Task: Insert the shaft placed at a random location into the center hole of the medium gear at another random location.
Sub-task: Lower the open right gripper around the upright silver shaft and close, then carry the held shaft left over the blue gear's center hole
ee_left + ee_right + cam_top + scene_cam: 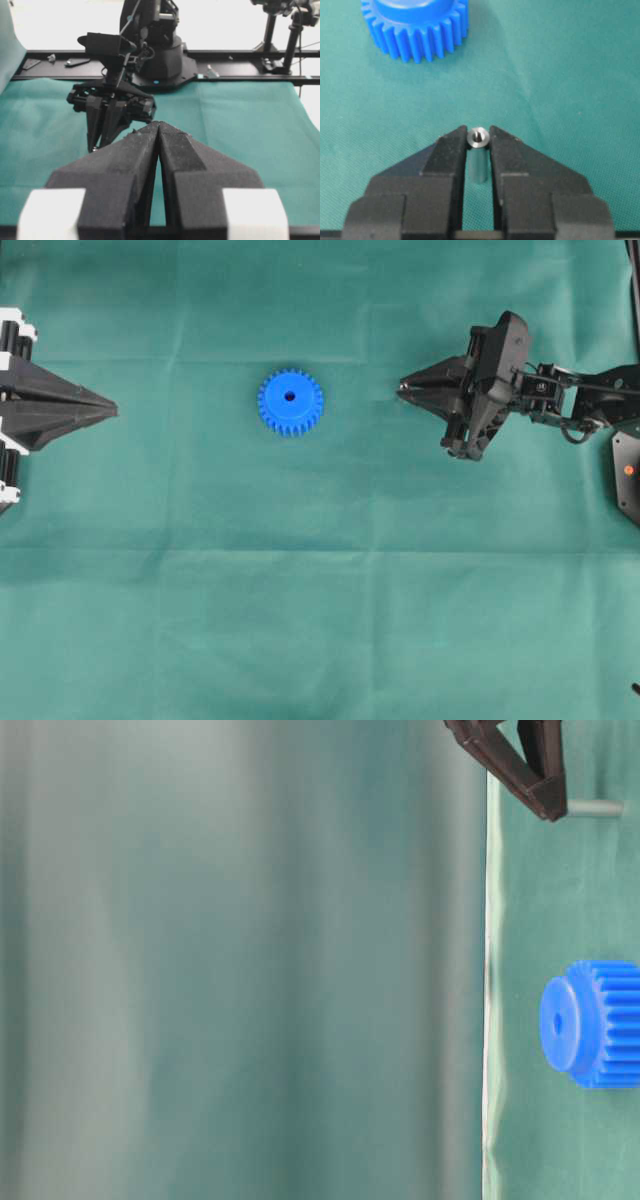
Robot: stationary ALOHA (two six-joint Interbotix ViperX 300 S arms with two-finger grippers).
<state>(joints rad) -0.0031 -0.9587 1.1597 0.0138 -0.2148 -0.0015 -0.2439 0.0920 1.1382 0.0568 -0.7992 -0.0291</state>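
Between the fingertips of the right gripper [479, 137], closest to the right wrist camera, stands the shaft [478, 136], a small silver-grey pin pinched on both sides by the black fingers [445, 150], its round end face with a tiny dark recess turned toward the lens. Beyond it lies a stretch of bare green cloth, and further on, at the top of that view, the medium gear [415, 27] rests on the desk [560, 75], its blue teeth well apart from the gripper.

In the overhead view the right gripper [402, 390] points toward the middle of the cloth-covered desk [320, 590], with the medium gear [290, 402] lying flat to its left, hub up, and the center hole [290, 396] showing as a small dark dot. The shaft itself is too small to make out there.

In the table-level view the shaft [596, 808] juts out from the tips of the right gripper [550, 805], with the medium gear [592, 1023] apart from it, its center hole [558, 1023] unfilled.

Farthest off, at the left edge of the overhead view, the left gripper [112, 410] sits with its fingers pressed together, holding nothing; the left wrist view shows the left gripper [159, 125] with its tips meeting.
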